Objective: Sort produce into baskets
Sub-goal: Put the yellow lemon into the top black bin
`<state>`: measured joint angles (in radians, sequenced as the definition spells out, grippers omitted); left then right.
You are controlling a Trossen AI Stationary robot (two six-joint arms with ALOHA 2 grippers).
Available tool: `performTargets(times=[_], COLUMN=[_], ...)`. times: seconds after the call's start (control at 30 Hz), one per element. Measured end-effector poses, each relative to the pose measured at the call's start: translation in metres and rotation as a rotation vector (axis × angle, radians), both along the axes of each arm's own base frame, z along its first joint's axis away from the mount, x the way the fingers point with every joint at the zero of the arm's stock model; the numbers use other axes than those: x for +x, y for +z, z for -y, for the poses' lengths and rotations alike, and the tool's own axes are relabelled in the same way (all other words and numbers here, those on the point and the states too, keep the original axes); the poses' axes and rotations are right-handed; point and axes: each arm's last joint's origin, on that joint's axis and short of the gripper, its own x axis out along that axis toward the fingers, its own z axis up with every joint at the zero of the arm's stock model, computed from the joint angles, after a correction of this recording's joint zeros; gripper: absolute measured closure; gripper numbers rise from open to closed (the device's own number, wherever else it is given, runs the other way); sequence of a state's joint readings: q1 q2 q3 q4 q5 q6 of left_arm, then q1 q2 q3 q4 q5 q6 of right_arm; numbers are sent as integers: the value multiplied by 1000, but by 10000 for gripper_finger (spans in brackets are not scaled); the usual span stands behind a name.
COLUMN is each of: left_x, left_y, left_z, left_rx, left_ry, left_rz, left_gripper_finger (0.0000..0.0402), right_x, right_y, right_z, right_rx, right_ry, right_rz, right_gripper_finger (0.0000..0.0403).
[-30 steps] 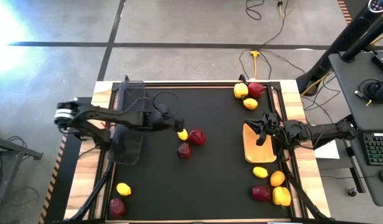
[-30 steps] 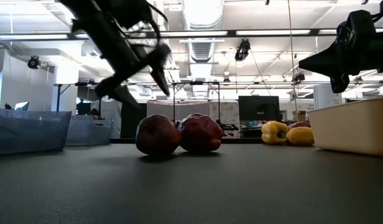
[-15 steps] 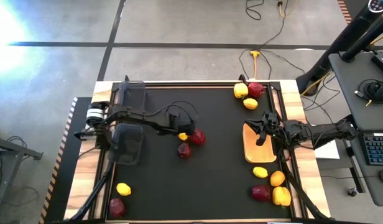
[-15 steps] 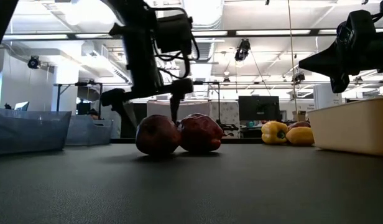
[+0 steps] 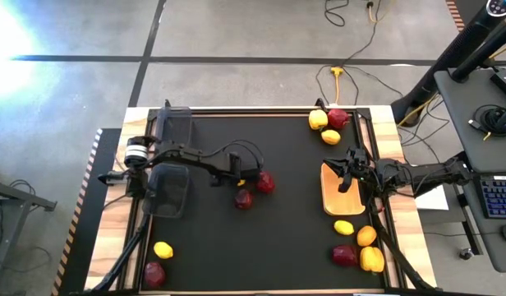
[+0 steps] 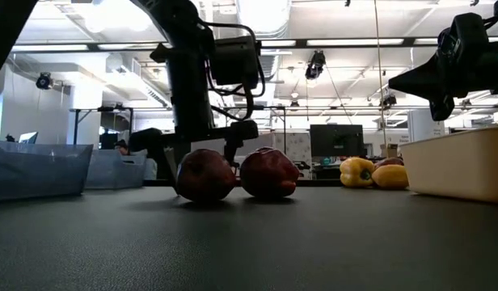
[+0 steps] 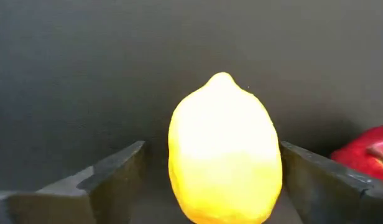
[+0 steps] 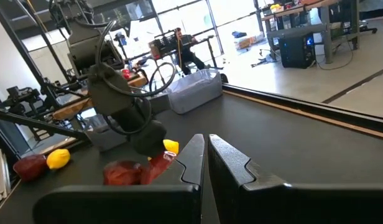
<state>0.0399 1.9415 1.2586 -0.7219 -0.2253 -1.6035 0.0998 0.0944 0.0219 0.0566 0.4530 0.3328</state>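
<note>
A yellow lemon (image 7: 224,155) lies on the black mat, and my left gripper (image 5: 239,175) is lowered over it. The gripper is open, with one finger on either side of the lemon (image 7: 211,146); I see no touch. Two dark red pieces (image 5: 265,182) (image 5: 244,199) lie just beside it, toward the right and near edges. My right gripper (image 5: 345,175) is shut and empty, hovering over the orange-tan basket (image 5: 331,200). Two grey see-through plastic baskets (image 5: 172,127) (image 5: 167,191) stand at the left.
Two yellow pieces and a red one (image 5: 328,123) lie at the far right corner. Yellow, orange and red pieces (image 5: 357,244) lie near right. A yellow piece (image 5: 163,249) and a red piece (image 5: 154,273) lie near left. The mat's near middle is bare.
My left gripper has gone toward the table's right edge and down, and now stands with its open fingers around the lemon. The right-hand dark red piece has slid a little toward the right edge, away from the other red piece.
</note>
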Motion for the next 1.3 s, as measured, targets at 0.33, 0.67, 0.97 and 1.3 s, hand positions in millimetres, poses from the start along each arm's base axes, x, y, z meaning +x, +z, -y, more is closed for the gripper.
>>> performTargets(times=[0.33, 0.67, 0.97, 1.3], left_x=[-7, -57, -138, -192], left_y=[6, 80, 131, 97], left_z=[-1, -28, -109, -187], left_rx=[55, 249, 327, 147], left_ry=[-115, -199, -243, -302], left_rz=[-23, -115, -337, -512], left_gripper_finger=[213, 240, 233, 231], right_x=[0, 0, 0, 0], right_y=[0, 0, 0, 0], right_z=[0, 0, 0, 0], right_rx=[0, 0, 0, 0], right_ry=[0, 0, 2, 7], right_rz=[0, 0, 0, 0], right_gripper_finger=[390, 390, 390, 390])
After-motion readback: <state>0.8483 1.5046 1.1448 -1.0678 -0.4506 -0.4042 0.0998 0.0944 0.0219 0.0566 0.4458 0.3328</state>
